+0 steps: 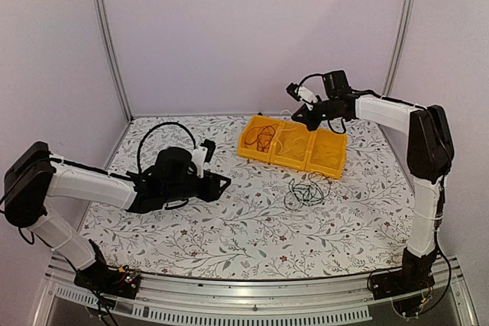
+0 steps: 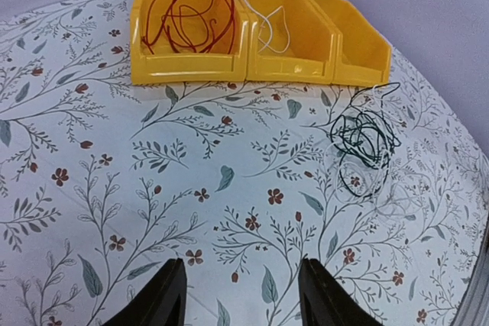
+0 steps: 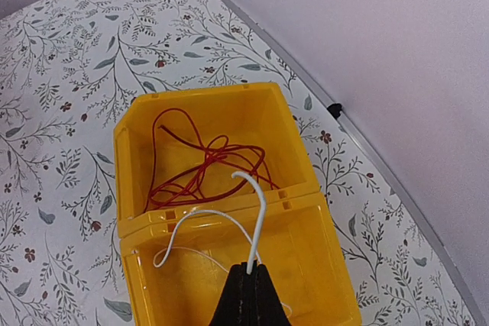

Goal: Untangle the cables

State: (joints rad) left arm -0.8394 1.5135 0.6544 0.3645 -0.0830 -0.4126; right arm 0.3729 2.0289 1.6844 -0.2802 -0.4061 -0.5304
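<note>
Your right pincer [image 3: 250, 271], clamped on the white cable [image 3: 258, 215], hangs over the middle yellow bin [image 3: 321, 265]; the red cable [image 3: 200, 172] lies in the end bin [image 3: 229, 108]. The dark cables [image 2: 365, 139] sit tangled on the table [image 2: 114, 188], ahead of your left pincer [image 2: 243, 288], jaws apart: roughly half sorted.

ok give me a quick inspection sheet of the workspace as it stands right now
surface: floral-print table, flat
job's things: red cable coiled in the end bin of the yellow bins; white cable trailing into the middle bin; dark cables tangled on the table in front of the bins; no cable seen in the third bin
clutter: nothing seen
grippers: left pincer open and empty above the table; right pincer shut on the white cable, above the bins
cables: black arm hose looped over the left wrist, apart from the tangle
surroundings: pale walls, metal frame post
</note>
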